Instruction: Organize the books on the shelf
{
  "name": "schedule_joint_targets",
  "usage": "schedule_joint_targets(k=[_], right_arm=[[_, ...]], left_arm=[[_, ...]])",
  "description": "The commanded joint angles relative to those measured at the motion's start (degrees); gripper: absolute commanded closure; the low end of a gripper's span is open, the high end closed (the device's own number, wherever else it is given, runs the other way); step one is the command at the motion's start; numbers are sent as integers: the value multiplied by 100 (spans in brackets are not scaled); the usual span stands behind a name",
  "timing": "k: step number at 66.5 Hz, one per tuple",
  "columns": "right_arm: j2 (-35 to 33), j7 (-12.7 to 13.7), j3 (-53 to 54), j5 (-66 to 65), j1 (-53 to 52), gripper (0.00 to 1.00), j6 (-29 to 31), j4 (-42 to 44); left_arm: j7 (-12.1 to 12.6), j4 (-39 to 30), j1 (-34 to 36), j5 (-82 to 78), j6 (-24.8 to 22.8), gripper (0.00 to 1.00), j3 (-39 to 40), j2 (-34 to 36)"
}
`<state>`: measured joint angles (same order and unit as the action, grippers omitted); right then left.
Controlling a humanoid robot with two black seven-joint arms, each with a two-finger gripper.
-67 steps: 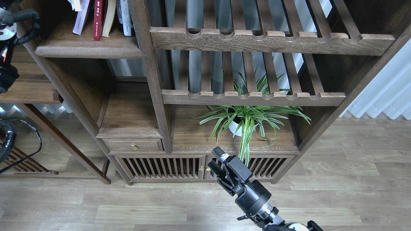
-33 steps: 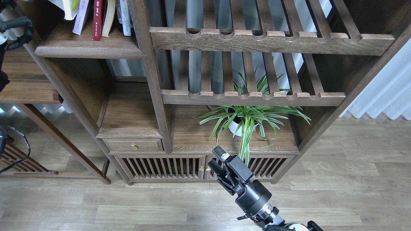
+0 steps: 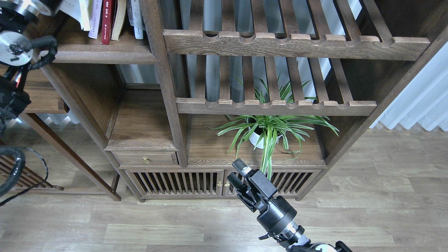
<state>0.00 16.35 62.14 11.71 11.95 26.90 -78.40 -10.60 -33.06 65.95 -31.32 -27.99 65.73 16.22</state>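
Left arm point(image 3: 15, 45) has swung in against the shelf point(image 3: 101, 52) corner since a second ago, nudging a yellow-green book point(image 3: 82, 12) toward the books point(image 3: 110, 19) standing there. Its gripper's cut off, can't tell. Right gripper point(image 3: 234, 176) idles low, fingers apart, holding nothing.

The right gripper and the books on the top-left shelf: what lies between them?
In the head view, between the right gripper and the books lie the shelf's front lip, an open cubby and the drawer ledge.
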Motion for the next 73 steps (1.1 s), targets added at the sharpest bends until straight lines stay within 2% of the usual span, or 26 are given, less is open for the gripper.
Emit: schedule_joint_targets(k=[1, 5, 15, 29, 40, 46, 53, 65, 70, 73], right_arm=[[0, 0, 0, -2, 0, 0, 0, 0], [0, 0, 0, -2, 0, 0, 0, 0], [0, -9, 0, -2, 0, 0, 0, 0], [0, -9, 0, -2, 0, 0, 0, -8], [0, -9, 35, -2, 0, 0, -9, -8], [0, -9, 35, -2, 0, 0, -9, -8], [0, -1, 35, 6, 0, 0, -70, -61], [0, -18, 35, 7, 18, 0, -545, -395], [0, -27, 44, 7, 18, 0, -589, -492], [0, -27, 53, -2, 18, 0, -598, -571]], left_arm=[[-21, 63, -65, 152, -1, 69, -8, -58], [-82, 89, -56, 214, -1, 61, 1, -75], [-135, 98, -65, 609, -1, 53, 1, -84], [-144, 98, -117, 1110, -1, 45, 1, -84], [-127, -60, -425, 2059, -1, 39, -8, -93], [-65, -306, -653, 2411, -1, 36, -16, -84], [-83, -806, -890, 2832, -1, 24, 1, -93], [14, -1492, -1084, 3238, -1, 24, 1, -14], [154, -1800, -1207, 3238, -1, 24, 1, 109], [356, -2019, -1347, 3246, -1, 24, 19, 276]])
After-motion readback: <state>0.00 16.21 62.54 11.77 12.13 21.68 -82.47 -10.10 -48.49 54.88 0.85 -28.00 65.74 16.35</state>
